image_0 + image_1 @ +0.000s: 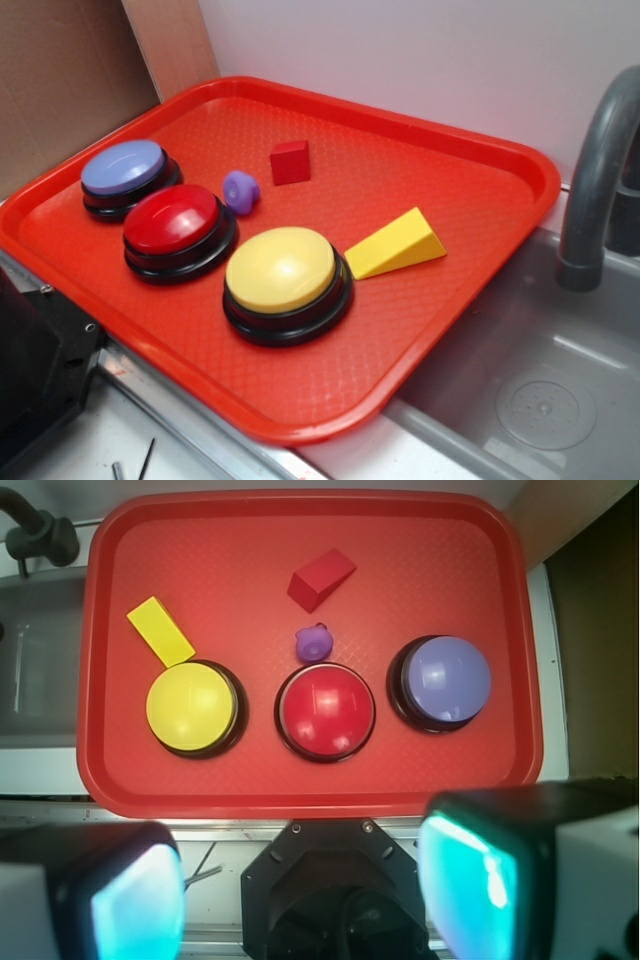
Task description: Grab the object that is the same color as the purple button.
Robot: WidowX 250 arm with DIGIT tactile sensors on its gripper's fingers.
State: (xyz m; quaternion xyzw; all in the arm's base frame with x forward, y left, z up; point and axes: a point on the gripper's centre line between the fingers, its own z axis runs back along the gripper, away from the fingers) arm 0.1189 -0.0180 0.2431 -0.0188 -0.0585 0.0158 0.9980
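Sitting on the red tray (pixel 110 770), the small purple piece (pixel 313 643) touches the red button (pixel 325 712) at its 12 o'clock, w/ the purple button (pixel 442 682) at 3. Tool (pixel 310 895) hangs wide open, holding nothing, higher than the tray.

We see a red tray (pixel 480 175) with a textured floor and raised rim. On it, three dome buttons stand in a row: the purple button (pixel 127 176), a red button (pixel 178 231) and a yellow button (pixel 287 282). The small purple piece (pixel 240 191) lies just beside the red button, touching or nearly so. A red block (pixel 290 162) lies near it. A yellow wedge (pixel 397 244) rests against the yellow button.
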